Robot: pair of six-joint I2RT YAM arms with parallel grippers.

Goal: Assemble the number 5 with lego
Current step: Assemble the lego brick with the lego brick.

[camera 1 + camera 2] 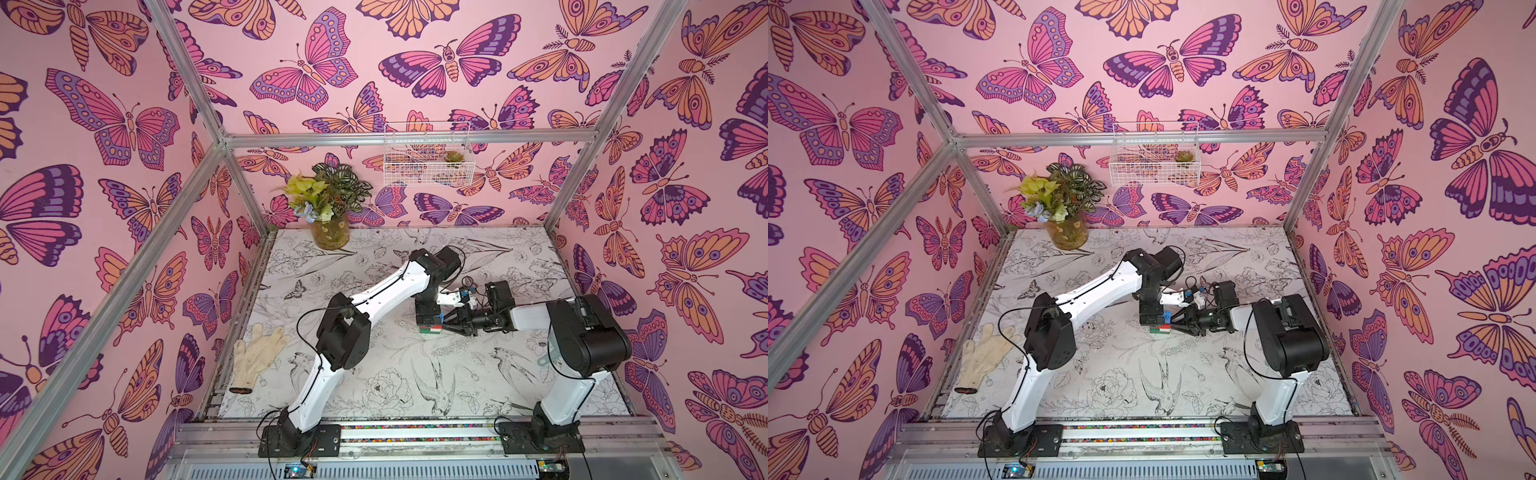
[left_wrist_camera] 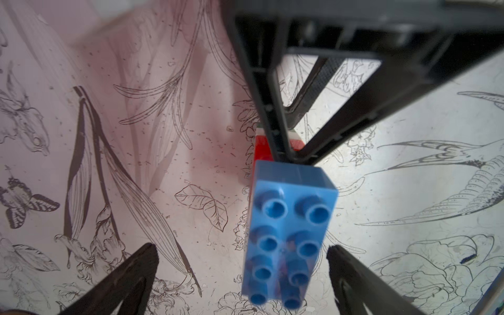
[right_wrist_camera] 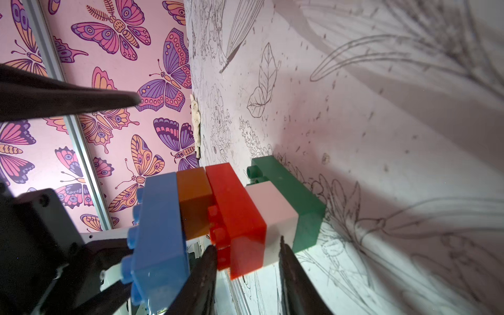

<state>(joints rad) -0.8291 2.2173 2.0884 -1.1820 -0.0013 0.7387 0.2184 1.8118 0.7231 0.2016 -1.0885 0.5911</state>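
Blue brick (image 2: 289,231) right up close, studs toward us, topping the number 5 (image 3: 195,207) that stands green brick (image 3: 300,207) down on the worktop (image 3: 395,163), left gripper (image 2: 242,246) spread wide and empty either side of it, right gripper (image 3: 246,244) narrowly straddling red brick (image 3: 240,212) and white brick (image 3: 272,207), clamped or loose, can't tell.

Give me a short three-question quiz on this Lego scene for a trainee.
1. Which brick touches the table? A blue, B green, C orange.
2. True or false: the left gripper is wide open.
3. Fill in: the brick between red and green is ____.
Key: 1 B; 2 true; 3 white.
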